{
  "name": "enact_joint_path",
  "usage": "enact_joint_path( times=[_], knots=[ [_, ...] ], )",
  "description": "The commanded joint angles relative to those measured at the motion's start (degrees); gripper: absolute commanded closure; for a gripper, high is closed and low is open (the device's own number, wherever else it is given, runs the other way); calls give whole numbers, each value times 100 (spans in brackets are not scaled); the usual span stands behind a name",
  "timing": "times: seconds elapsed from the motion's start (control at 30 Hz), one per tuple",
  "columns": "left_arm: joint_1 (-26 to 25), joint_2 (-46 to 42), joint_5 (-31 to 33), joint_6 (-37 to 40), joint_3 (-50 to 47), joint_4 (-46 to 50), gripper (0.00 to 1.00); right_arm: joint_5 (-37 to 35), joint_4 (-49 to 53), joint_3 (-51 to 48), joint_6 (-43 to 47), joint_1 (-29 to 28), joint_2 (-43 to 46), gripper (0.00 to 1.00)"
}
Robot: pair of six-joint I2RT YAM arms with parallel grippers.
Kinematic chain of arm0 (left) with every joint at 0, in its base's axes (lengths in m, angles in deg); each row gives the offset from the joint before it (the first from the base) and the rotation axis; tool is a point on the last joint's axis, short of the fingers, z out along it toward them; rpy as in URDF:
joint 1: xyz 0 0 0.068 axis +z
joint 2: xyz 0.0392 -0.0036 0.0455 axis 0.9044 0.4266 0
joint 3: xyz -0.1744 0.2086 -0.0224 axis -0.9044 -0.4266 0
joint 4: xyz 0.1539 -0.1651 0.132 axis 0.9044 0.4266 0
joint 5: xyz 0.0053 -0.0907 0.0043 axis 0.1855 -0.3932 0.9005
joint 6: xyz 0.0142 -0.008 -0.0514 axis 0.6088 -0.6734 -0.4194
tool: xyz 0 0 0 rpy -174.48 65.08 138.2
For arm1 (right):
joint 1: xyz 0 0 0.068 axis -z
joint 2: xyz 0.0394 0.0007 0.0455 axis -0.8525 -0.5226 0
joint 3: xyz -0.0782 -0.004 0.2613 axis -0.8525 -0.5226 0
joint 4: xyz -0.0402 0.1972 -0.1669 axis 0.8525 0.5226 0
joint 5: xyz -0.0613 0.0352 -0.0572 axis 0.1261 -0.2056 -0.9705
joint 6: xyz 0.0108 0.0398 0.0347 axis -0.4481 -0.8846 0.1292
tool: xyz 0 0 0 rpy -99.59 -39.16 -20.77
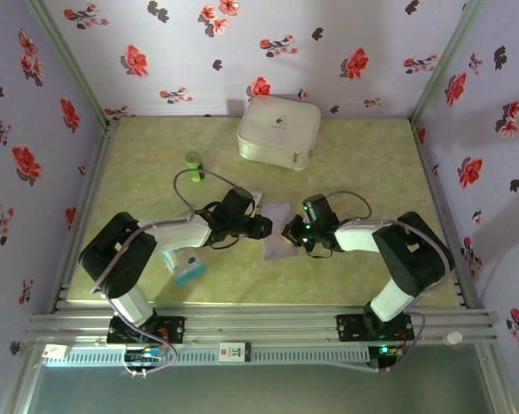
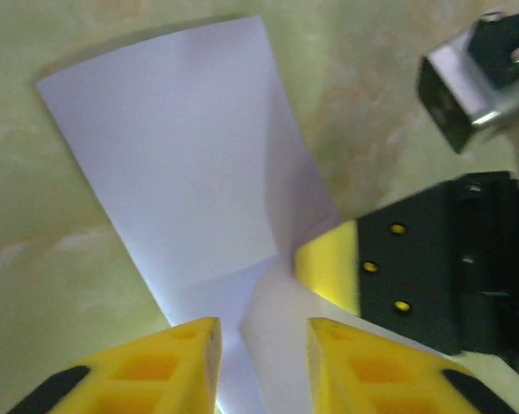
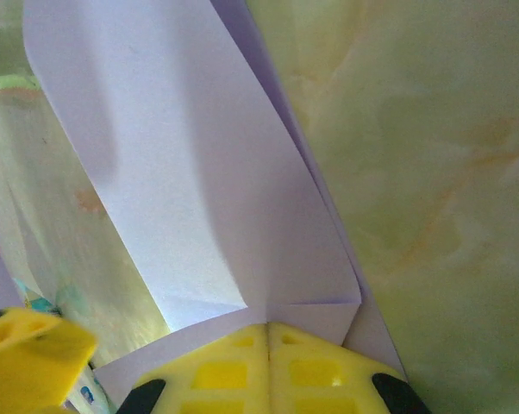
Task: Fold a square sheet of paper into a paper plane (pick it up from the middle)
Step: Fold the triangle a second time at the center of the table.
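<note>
My left gripper [image 2: 264, 332] has its yellow fingers a little apart. The square sheet of pale lavender paper [image 2: 182, 147] runs through the gap, and as far as I can see nothing pinches it there. My right gripper [image 3: 268, 332] is closed tight, its fingertips meeting on the near edge of the sheet where two layers come together.

From above, both grippers meet over the sheet at the middle of the yellow-green marbled table [image 1: 372, 172], one on each side of it.

I judge the step in hand to be setting a fold. To do it well I would use the right clamp as the anchor. Then I would lower the left fingers onto the crease line and stroke away from the anchor, low and slow, so the layers do not slip. Paper this thin will drag or buckle if I rush.

The sheet is plain and unmarked. One flap lies over the rest with a soft, rounded crease, so it is not yet a pointed dart. A white zipped case [image 1: 279, 131] sits at the back, and a blue-and-white plastic packet [image 1: 184, 267] lies beside the left arm.
</note>
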Motion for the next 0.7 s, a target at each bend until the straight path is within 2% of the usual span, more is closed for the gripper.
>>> enact_joint_path(
  times=[0.0,0.1,0.27,0.67],
  knots=[
    [-2,-214,-551,-406,140,333,79,-453,526,-216,52,2,-9,100],
    [-54,-244,-1094,-677,157,154,86,-467,518,-227,32,2,26,100],
    [-196,-77,-1522,-796,300,266,93,-479,518,-227,16,2,38,100],
    [-366,665,-1655,-921,575,384,95,-457,498,-192,-3,2,1,100]
  ],
)
